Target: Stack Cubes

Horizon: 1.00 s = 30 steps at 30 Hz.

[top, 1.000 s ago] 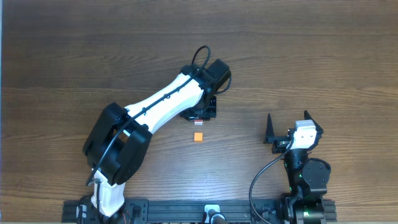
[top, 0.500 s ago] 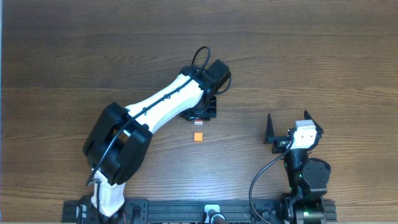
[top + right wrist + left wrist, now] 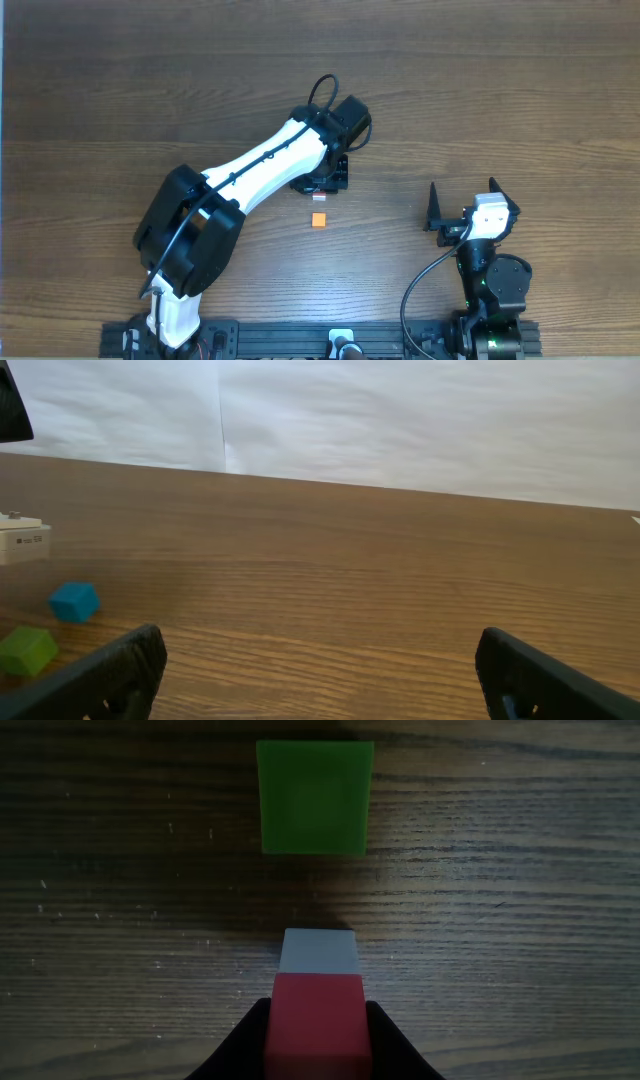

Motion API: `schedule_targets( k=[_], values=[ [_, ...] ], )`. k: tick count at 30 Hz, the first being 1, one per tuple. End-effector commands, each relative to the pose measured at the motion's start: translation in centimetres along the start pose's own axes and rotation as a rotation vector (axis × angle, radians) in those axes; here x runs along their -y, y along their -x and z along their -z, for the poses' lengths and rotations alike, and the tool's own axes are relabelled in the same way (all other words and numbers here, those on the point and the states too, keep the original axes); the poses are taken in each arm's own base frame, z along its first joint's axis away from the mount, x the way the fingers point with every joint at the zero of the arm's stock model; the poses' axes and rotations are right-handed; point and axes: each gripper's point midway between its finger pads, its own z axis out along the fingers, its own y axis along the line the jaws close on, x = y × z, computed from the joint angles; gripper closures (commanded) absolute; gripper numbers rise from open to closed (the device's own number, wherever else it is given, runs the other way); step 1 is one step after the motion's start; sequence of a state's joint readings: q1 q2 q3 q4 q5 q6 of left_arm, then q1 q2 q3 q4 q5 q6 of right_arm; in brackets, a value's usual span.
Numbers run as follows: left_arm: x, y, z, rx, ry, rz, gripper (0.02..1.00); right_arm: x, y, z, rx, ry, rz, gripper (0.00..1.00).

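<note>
Wooden tabletop (image 3: pixel 520 90) running wide toward every edge, my left gripper (image 3: pixel 316 1012) clamped on red cube (image 3: pixel 315 1032) mid-table, grey cube (image 3: pixel 320 950) touching it, green cube (image 3: pixel 314 798) near, orange cube (image 3: pixel 318 221) just beside, my right gripper (image 3: pixel 320 645) spread wide, well apart.

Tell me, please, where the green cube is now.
In the left wrist view the green cube lies on the table just ahead of the left claw, which holds a red cube; the right wrist view shows it near a blue cube.
</note>
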State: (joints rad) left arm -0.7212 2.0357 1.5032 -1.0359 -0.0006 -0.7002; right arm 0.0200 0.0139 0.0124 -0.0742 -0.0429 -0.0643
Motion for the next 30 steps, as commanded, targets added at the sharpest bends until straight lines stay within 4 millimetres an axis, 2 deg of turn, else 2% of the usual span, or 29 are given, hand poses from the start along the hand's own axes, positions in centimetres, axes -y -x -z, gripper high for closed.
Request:
schedule_targets(
  k=[1, 6, 13, 22, 30],
  values=[
    [-0.51, -0.30, -0.61, -0.011, 0.025, 0.011, 0.947, 0.01, -0.11, 0.00, 0.003, -0.003, 0.005, 0.007],
    [-0.51, -0.30, -0.61, -0.011, 0.025, 0.011, 0.901, 0.01, -0.11, 0.00, 0.003, -0.003, 0.005, 0.007],
    [-0.51, -0.30, -0.61, -0.011, 0.026, 0.011, 0.713, 0.01, -0.11, 0.00, 0.003, -0.003, 0.005, 0.007],
    [-0.52, -0.31, -0.61, -0.012, 0.026, 0.011, 0.671, 0.01, -0.11, 0.00, 0.003, -0.003, 0.005, 0.007],
    [-0.53, -0.33, -0.44, -0.010, 0.025, 0.010, 0.522, 0.01, -0.11, 0.00, 0.003, -0.003, 0.005, 0.007]
  ],
)
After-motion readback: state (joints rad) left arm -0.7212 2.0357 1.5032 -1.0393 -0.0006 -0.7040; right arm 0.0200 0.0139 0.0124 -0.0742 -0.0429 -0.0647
